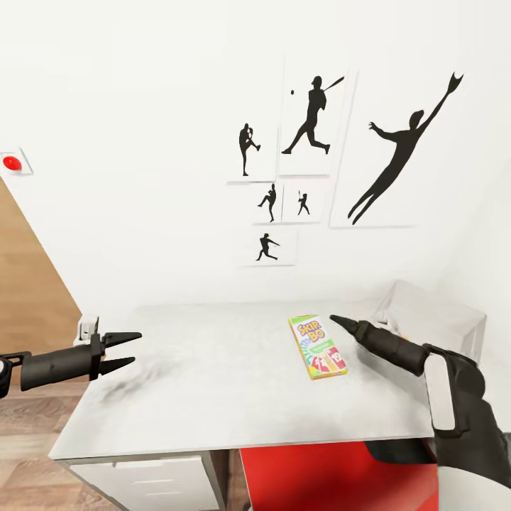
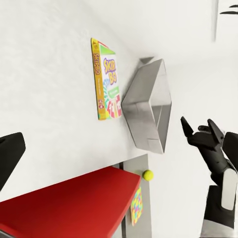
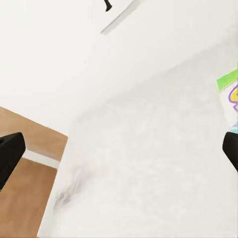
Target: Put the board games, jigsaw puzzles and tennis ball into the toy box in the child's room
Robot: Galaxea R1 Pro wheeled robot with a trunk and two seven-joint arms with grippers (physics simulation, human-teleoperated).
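The SKIP BO board game (image 1: 319, 347) lies flat on the table (image 1: 213, 397), face up, and everything here sits around it. Just beside it, toward the wall corner, stands the toy box (image 1: 433, 316), the pale grey bin; whether the two touch I cannot tell. The right gripper (image 1: 333, 321) hangs high over the table, well clear of the game, the tip reading as a single dark point in the head view, while its own wrist camera shows the fingers at opposite edges of the picture, so spread apart with nothing between them. Well away from the game, over the table's other end, the left gripper (image 1: 131, 350) hovers with its jaws parted and empty. From the left wrist camera, beyond the game and toy box (image 2: 148, 106), a tennis ball (image 2: 148, 174) sits on the table's dark section, with a bright jigsaw puzzle (image 2: 136, 206) lying flat near it. A red chair (image 1: 333, 475) is tucked beneath the table edge nearest the game. Baseball silhouettes (image 1: 312, 117) hang on the wall above.
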